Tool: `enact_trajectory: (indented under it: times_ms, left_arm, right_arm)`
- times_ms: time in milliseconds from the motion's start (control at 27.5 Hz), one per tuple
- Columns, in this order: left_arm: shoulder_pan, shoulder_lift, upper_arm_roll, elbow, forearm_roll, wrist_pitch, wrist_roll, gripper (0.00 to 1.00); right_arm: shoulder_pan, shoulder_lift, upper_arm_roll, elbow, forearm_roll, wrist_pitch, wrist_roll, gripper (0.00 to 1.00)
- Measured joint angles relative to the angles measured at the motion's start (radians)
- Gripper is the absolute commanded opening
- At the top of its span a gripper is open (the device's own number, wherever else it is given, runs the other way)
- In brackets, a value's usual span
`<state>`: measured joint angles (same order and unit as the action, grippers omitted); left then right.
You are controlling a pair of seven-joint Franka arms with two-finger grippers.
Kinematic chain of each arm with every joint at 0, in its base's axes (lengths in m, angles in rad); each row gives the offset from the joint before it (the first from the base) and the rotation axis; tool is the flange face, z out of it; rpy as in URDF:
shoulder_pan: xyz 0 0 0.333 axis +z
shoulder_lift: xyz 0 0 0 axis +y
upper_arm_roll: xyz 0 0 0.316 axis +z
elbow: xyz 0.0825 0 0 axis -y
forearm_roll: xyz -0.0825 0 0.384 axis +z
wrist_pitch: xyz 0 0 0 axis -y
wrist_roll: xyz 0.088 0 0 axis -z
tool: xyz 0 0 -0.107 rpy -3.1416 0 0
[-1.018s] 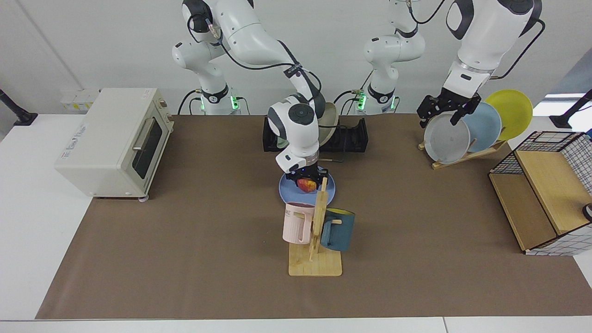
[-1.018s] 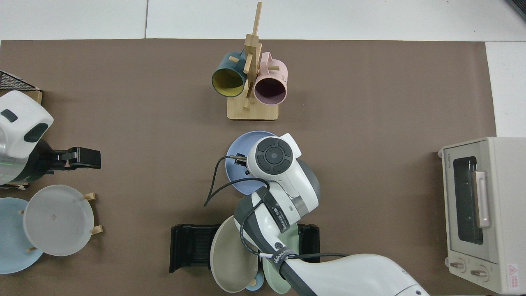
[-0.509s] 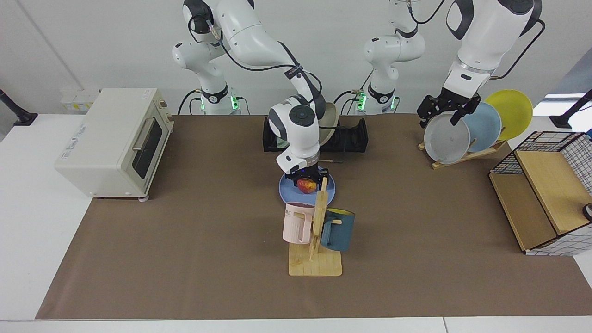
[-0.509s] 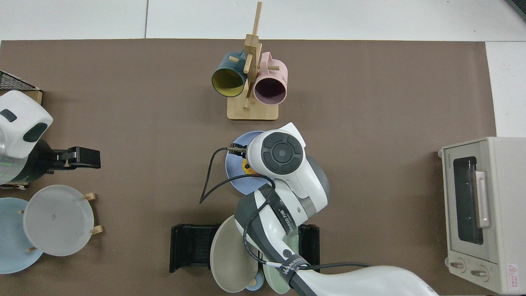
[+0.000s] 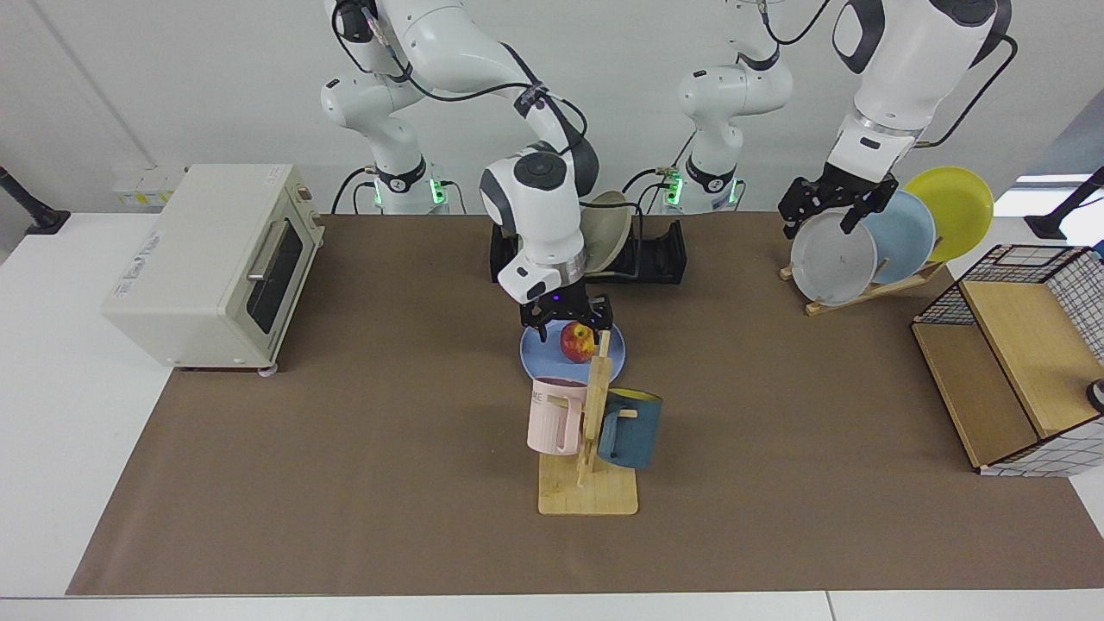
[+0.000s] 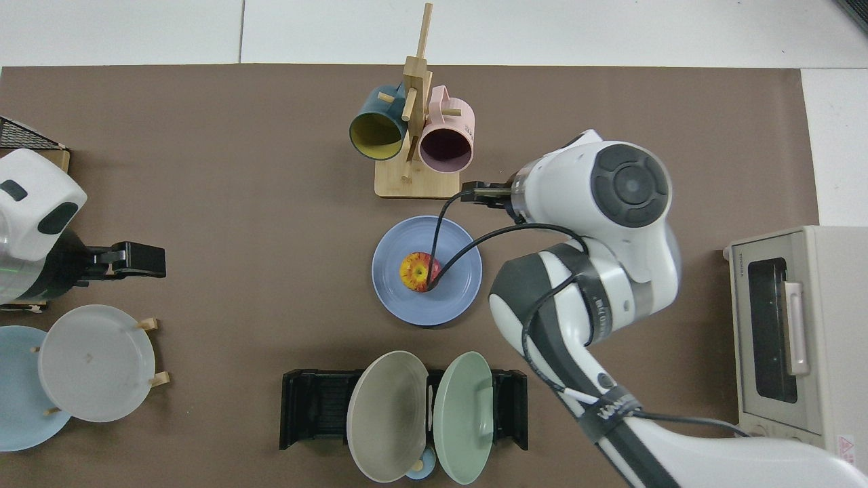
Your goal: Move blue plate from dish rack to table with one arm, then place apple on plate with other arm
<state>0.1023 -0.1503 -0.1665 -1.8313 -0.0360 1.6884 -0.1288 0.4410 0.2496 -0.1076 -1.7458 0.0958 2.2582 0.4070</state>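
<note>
The apple (image 5: 577,341) is sitting on the plate (image 6: 393,291), mid-table (image 5: 345,483). The right gripper (image 5: 565,315) is moving open up and away from it, holding nothing. The left gripper (image 5: 826,205), open, is waiting at the table's 1 o'clock.

the blue plate (image 6: 447,305) lies flat on the brown mat of the table (image 6: 203,169), between the dish rack (image 6: 312,407) and a wooden mug stand. the apple (image 6: 415,270), red with yellow patches, sits upright near the plate's middle. my right gripper (image 5: 565,315) hangs open high and off to the side of the apple, apart from it.
</note>
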Motion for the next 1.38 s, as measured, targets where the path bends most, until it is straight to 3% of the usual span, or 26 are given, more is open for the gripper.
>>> enact_trajectory:
  times_ms: [327,509,727,1018,1382]
  left_arm:
    - [0.000,0.000,0.000,0.000,0.000,0.000,0.000,1.00]
    - [0.000,0.000,0.000,0.000,0.000,0.000,0.000,1.00]
    - [0.000,0.000,0.000,0.000,0.000,0.000,0.000,1.00]
    - [0.000,0.001,0.000,0.000,0.000,0.000,0.000,1.00]
    - [0.000,0.002,0.000,0.000,0.000,0.000,0.000,1.00]
  right_arm:
    - [-0.197,-0.054,-0.003,0.000,0.000,-0.082,-0.361,1.00]
    - [-0.271,-0.100,-0.005,0.002,-0.003,-0.142,-0.466,1.00]
    - [-0.314,-0.172,-0.004,0.002,-0.045,-0.241,-0.489,1.00]
    - [-0.316,-0.266,0.002,0.002,-0.047,-0.431,-0.428,1.00]
    - [-0.314,-0.278,0.009,-0.002,-0.051,-0.447,-0.329,1.00]
